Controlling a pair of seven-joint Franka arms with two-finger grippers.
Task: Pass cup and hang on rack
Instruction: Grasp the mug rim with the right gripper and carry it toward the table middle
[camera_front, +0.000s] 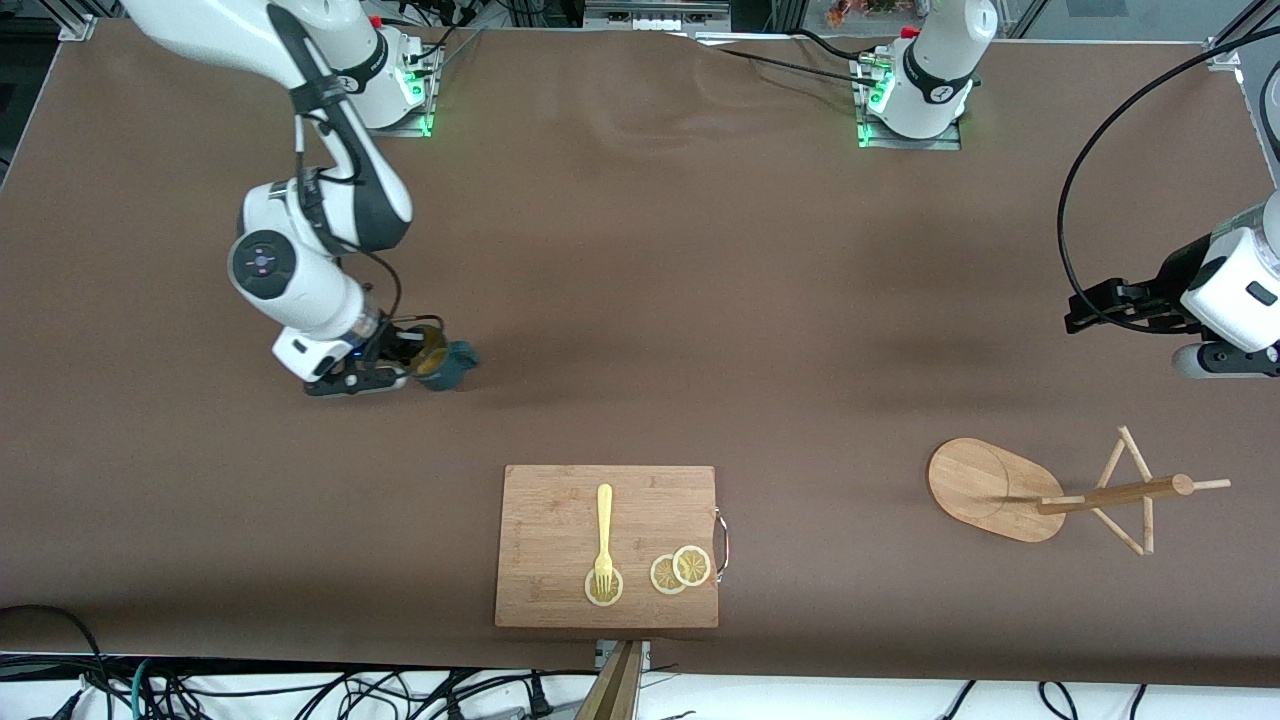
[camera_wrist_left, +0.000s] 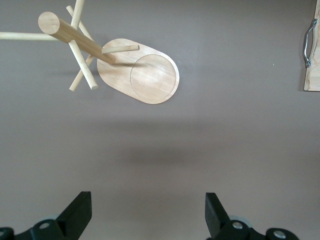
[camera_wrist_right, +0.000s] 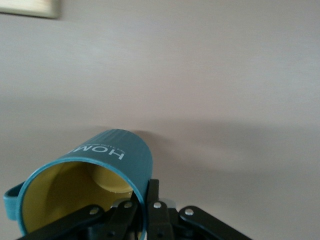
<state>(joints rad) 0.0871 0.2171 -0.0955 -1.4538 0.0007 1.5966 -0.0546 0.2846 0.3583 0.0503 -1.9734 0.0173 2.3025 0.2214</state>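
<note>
Cutting board (camera_front: 560, 530) nearest | right gripper (camera_front: 405, 362) clamped on cup (camera_front: 448, 365) rim for handover | left gripper (camera_wrist_left: 147, 220) released, waiting above rack (camera_front: 990, 490)

Light is even and quite bright, coming from above; the brown surface (camera_front: 640, 300) shows no glare, only soft wide shadows. A diffuse shadow lies on the surface below the left end effector (camera_wrist_left: 147, 212), and another spreads beside the cup (camera_wrist_right: 85, 190) at the right end effector (camera_wrist_right: 142, 207). The front view is sharp. The right wrist view is a little hazy and pale, and the cup close to the lens looks soft.
</note>
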